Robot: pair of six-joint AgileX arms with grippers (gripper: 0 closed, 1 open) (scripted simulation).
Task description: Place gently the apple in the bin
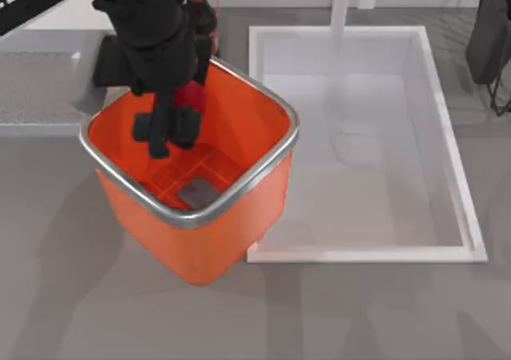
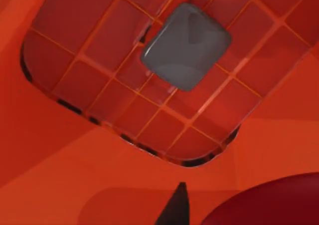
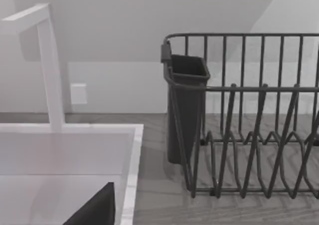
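A: Top view first. Where's the left gripper (image 1: 169, 131)?

B: Down inside the bin (image 1: 263, 168), below its silver rim, nr the far-left wall. Arm hides most of it. A patch of deep red sits right behind the jaws: that's the apple (image 1: 190, 96), tucked up against them.

A: Jaws gripping it?

B: Looks so from how the red hugs the black fingers, but the contact itself is hidden from above. The bottle (image 1: 204, 13) w/ red cap stands behind the arm, outside the bin, so don't mix them up.

A: Left wrist view?

B: Camera looks down at the bin's grid floor and its grey square (image 2: 185, 45), which lie ahead of and below the jaws. Apple (image 2: 271, 202) bulges in at the frame corner, close to the lens. One dark fingertip (image 2: 175, 207) pokes in just beside it. So I'd say jaws closed on the apple, fruit still off the floor.

A: Right wrist view?

B: Right arm is parked off at the table's right. Its cam sees the white basin (image 3: 65, 155), the faucet (image 3: 50, 65) and a dark dish rack (image 3: 244, 115). Can't tell its jaw state.

A: So which step?

B: Lowering phase, I reckon. Apple is in the bin but not set down. Next move prob calls for a slow drop toward the floor, then opening the jaws only when the apple is nr touching, so it doesn't fall or bounce.
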